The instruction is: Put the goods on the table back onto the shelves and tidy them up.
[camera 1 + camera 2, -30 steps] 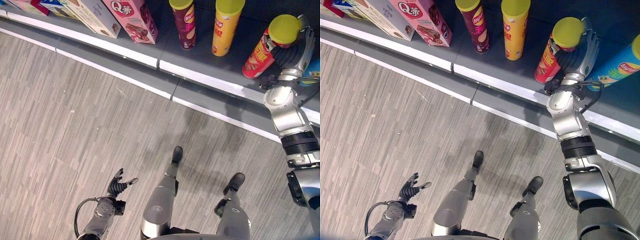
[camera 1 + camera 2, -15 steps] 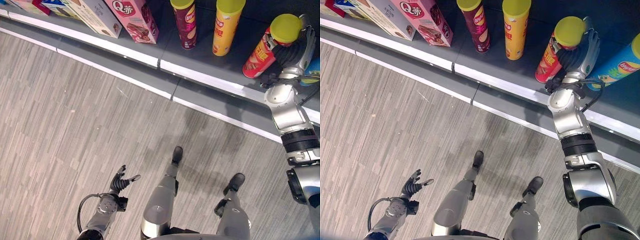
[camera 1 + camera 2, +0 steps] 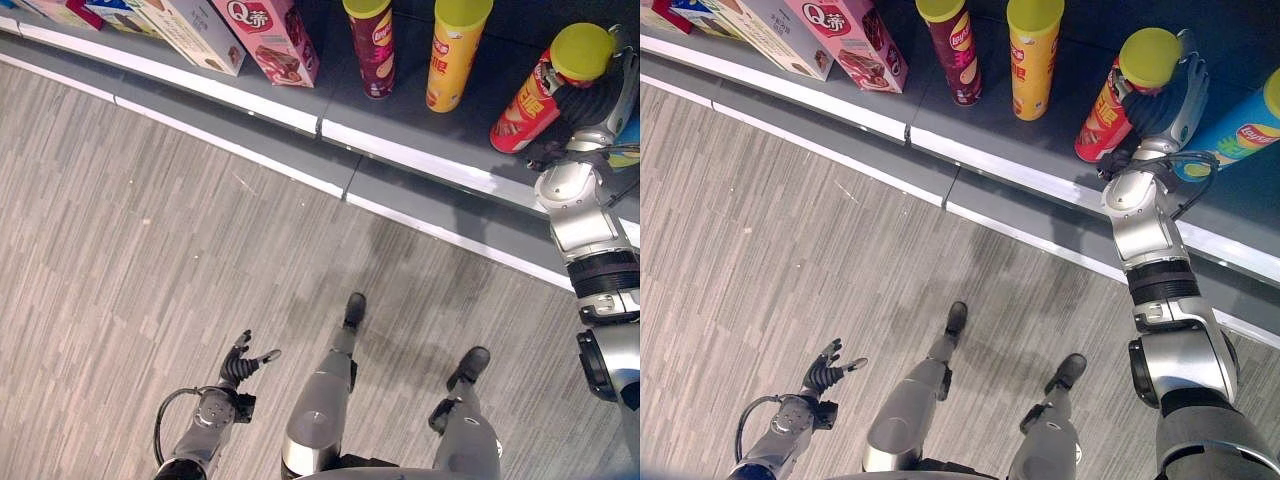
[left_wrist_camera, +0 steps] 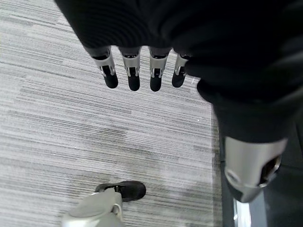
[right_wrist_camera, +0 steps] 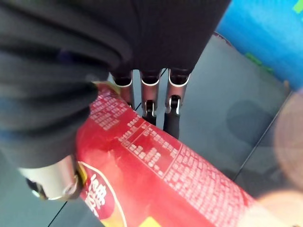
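Right now the red crisp tube (image 3: 1108, 112) with its yellow-green lid stands tilted on the dark grey shelf (image 3: 970, 125), its base on the shelf floor and its top leaning toward my right hand (image 3: 1168, 100). My fingers (image 5: 171, 116) and thumb are curled round the tube's upper part, just under the lid, gripping it. I judge it to be light and stiff, a thin-walled cylinder with a smooth printed skin that could slip or dent under a hard squeeze. Being tall and narrow, it would tip easily. Holding it round the body, as I do now, seems the sound place; the lid itself might pop off.

Counting the tubes on this shelf, I see four: a dark maroon tube (image 3: 949, 50), a yellow tube (image 3: 1031, 55), the red one in my grip, and a blue tube (image 3: 1240, 135) standing upright just beside my right hand. Further left stand a pink box (image 3: 852, 42) and a pale box (image 3: 780, 35), with more packets at the corner too cut off to count.

My left hand (image 3: 824, 372) hangs low over the wood-patterned floor (image 3: 790, 250), its fingers straight and holding nothing.
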Robot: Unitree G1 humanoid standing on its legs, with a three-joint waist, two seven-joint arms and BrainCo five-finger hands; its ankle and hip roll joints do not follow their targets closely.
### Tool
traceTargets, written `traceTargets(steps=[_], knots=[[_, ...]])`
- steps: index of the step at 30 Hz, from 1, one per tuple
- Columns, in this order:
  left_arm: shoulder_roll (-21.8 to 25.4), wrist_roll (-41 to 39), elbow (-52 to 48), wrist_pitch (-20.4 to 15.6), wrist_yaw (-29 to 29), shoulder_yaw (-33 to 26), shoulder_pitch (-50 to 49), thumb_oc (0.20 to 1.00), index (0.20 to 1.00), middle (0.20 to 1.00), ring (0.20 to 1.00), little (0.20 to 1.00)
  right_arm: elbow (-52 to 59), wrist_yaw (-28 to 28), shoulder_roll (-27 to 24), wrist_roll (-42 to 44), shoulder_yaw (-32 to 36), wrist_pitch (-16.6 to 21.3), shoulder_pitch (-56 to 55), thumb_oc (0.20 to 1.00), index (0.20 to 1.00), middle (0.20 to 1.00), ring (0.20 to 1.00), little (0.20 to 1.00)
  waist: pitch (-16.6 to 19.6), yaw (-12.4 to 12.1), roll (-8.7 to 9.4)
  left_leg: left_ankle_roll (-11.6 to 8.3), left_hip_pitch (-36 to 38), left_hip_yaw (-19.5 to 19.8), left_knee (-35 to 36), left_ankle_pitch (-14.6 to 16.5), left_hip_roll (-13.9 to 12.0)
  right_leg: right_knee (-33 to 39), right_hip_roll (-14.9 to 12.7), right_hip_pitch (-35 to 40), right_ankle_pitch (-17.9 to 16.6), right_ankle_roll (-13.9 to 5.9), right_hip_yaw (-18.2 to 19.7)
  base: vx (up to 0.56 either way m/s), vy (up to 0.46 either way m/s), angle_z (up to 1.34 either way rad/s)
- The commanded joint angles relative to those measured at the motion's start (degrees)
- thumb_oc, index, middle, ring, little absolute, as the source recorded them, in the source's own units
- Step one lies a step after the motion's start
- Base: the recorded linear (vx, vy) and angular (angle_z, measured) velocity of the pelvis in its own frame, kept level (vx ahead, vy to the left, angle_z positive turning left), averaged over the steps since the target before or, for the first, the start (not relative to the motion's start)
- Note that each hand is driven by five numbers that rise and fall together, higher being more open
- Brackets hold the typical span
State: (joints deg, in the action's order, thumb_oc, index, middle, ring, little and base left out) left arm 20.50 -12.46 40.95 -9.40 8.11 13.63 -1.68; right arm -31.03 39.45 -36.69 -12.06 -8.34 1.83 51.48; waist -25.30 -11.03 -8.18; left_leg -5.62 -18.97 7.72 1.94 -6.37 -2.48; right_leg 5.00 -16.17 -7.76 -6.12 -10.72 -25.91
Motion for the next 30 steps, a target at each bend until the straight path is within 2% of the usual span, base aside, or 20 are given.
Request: traceTargets(steps=[1,30], knots=[[2.1,-1.3,1.0,-1.2,1.3,3.0,1.8,1.0,1.0,1.0,1.0,1.0,-3.2,0.3,-4.8,1.2,-2.5,-0.1,1.0,0.2,0.2,0.2,0.2,0.2,0.2,-0.9,-0.07,-0.47,1.0,-1.7,2.8,2.3,1.1,-7.1,-2.1,-3.1,3.7,-1.21,3.0,0.0,0.0,0.0],[2.2,-1.1,1.7,-0.9,1.8,2.6,1.9,1.0,1.0,1.0,1.0,1.0,-4.5,0.6,-4.3,1.4,-2.4,-0.4,-0.3,0.2,0.2,0.2,0.2,0.2,0.0,-0.2,1.17,-0.5,1.0,-2.0,2.7,2.4,1.0,-7.0,-1.8,-3.1,3.5,-1.18,3.1,0.0,0.0,0.0]])
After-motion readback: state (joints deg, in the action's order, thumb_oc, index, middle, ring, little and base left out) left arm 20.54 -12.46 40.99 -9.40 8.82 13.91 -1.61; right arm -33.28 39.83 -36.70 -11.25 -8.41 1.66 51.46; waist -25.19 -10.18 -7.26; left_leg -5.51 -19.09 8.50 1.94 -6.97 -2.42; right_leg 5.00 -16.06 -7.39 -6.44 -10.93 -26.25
